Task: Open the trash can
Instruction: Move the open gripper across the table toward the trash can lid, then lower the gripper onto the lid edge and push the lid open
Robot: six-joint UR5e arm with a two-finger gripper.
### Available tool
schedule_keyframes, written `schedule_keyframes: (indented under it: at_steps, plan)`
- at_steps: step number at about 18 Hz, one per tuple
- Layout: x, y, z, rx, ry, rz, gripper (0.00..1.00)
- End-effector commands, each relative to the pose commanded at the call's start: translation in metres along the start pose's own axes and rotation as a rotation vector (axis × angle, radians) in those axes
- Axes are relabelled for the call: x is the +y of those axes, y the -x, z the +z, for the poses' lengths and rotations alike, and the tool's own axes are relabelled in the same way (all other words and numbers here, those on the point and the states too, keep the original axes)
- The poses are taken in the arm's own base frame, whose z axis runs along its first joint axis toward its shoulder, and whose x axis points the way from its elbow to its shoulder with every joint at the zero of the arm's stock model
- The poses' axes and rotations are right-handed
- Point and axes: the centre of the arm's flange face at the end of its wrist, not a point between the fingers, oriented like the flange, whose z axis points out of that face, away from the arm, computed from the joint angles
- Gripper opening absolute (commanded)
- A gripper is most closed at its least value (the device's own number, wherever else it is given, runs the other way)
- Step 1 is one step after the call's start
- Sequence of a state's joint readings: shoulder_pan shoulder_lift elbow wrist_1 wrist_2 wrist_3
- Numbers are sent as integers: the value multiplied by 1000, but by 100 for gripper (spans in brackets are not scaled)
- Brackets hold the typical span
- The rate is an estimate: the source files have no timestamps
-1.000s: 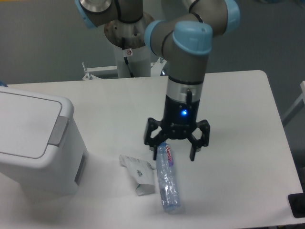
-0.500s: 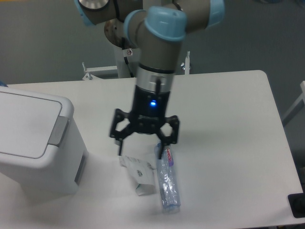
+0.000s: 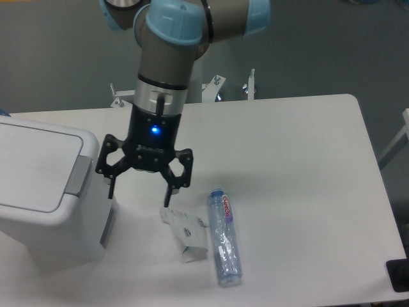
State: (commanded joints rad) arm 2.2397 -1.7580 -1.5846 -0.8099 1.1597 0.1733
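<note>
White plastic trash can point(image 3: 45, 192) sits at the left edge of the surface point(image 3: 307, 166), lid flat and shut, grey tab point(image 3: 79, 175) on the rim facing my arm. Gripper point(image 3: 140, 193) hangs just beside that tab, jaws spread, nothing held. Single fixed view only. My worry: one finger catches the can's wall instead of the tab and shoves the can. Crumpled carton point(image 3: 186, 234) lies close below. Bottle point(image 3: 225, 238) label shows pink lettering, too blurred for me to read.
</note>
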Motion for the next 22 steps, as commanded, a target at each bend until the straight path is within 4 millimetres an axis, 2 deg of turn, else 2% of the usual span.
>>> schedule_keyframes:
  at_steps: [4,8,22]
  plan:
    - [13,-14,-3,9,11,10,100]
    - [27,-19,-5,12,24,6,100]
    - [28,-17,5,16,38,1,100]
